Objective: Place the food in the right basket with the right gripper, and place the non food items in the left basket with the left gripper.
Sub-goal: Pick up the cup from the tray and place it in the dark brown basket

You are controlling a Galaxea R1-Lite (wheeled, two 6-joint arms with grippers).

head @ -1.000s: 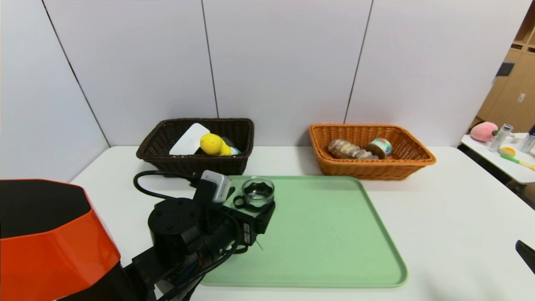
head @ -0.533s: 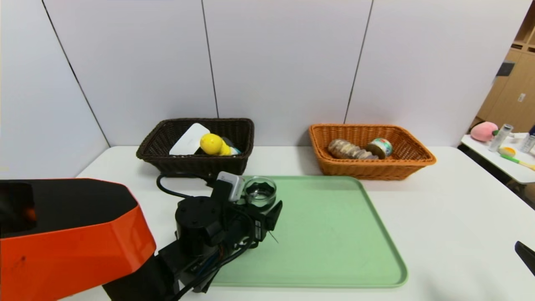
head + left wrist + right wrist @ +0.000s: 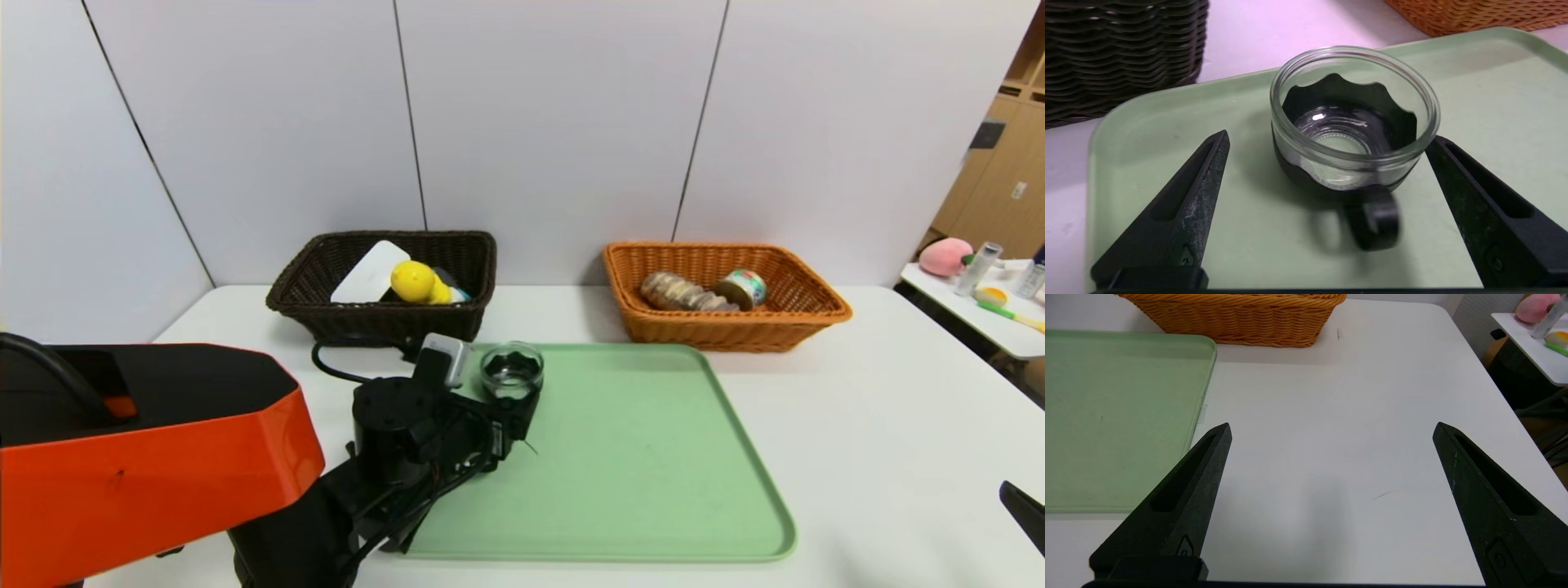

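Observation:
A small clear glass cup (image 3: 512,369) with a black handle stands upright at the far left corner of the green tray (image 3: 653,474). My left gripper (image 3: 510,402) is open right at it. In the left wrist view the cup (image 3: 1351,122) sits between the spread fingertips of the left gripper (image 3: 1327,138), handle toward the wrist, touching the right one. The dark left basket (image 3: 384,314) holds a yellow duck toy (image 3: 416,282) and a flat white box (image 3: 369,272). The orange right basket (image 3: 727,331) holds the bread roll (image 3: 682,292) and the tin (image 3: 743,287). My right gripper (image 3: 1333,426) hangs open and empty over bare table.
The dark basket's wall (image 3: 1122,57) rises close beside the tray's corner (image 3: 1167,114). White wall panels stand right behind both baskets. A side table (image 3: 980,314) at the far right carries a pink plush toy (image 3: 945,256) and bottles. The right gripper's tip (image 3: 1024,502) shows at the right edge.
My left arm has reached forward and to the right, bringing its open fingers up on either side of the cup. The cup has turned and shifted slightly right; the right arm has stayed nearly put.

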